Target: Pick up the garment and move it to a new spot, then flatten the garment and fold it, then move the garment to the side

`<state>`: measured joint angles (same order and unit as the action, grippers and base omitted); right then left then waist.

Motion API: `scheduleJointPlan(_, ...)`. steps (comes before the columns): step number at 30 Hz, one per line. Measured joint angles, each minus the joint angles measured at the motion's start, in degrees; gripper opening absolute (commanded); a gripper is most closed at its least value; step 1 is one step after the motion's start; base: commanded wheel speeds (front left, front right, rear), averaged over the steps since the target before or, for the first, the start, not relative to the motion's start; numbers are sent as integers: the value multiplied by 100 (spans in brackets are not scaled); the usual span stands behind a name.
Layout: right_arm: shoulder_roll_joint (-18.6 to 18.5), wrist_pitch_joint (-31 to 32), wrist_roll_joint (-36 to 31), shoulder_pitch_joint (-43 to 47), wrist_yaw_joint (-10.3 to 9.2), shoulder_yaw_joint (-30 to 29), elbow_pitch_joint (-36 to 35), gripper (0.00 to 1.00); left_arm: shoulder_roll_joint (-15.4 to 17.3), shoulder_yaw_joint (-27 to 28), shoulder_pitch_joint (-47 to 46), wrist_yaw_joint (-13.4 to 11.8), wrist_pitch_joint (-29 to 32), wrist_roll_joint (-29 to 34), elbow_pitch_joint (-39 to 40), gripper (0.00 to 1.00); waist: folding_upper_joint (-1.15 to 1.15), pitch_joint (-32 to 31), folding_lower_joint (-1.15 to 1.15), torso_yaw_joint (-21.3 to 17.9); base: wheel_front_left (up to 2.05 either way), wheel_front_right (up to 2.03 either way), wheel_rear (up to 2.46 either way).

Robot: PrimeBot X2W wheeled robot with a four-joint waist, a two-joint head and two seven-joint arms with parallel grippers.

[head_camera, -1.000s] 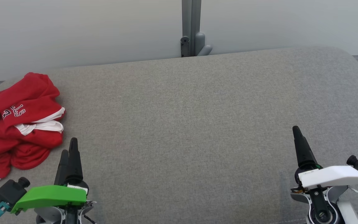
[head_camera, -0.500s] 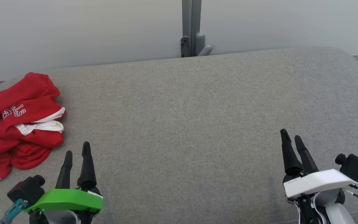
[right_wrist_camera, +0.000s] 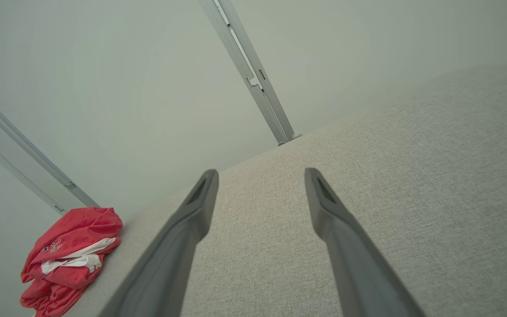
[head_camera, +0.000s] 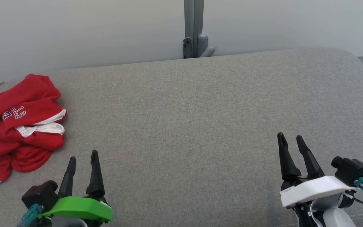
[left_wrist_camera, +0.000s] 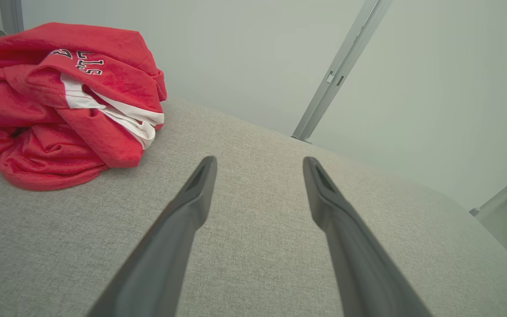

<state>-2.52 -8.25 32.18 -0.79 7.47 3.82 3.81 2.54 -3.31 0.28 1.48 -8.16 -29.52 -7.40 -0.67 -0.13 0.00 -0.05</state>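
Lying near parted left tool (head_camera: 83, 155), garment (head_camera: 20, 126) hugs cushion (head_camera: 184, 110) edge; right tool (head_camera: 290, 136) parted.

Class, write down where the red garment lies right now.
In the head view the red garment lies crumpled at the left edge of the grey cushion, ahead and left of the open left hand.

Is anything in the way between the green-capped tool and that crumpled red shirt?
Nothing visible. The left tool, open, points across the bare grey cushion. The red shirt lies ahead and to its left, with only that fabric surface between them.
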Motion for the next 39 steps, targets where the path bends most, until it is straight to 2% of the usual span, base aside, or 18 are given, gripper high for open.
scheduleJointPlan(28,-10,-397,-1790,241,1,221,-193,100,79,-229,208,-209,-404,1608,-85,100,0,-100,0,-34,0,0,0)
scheduleJointPlan(39,-18,-509,-2245,304,1,252,-276,100,87,-171,279,-199,-520,1900,-84,100,0,-135,0,-46,0,0,0)
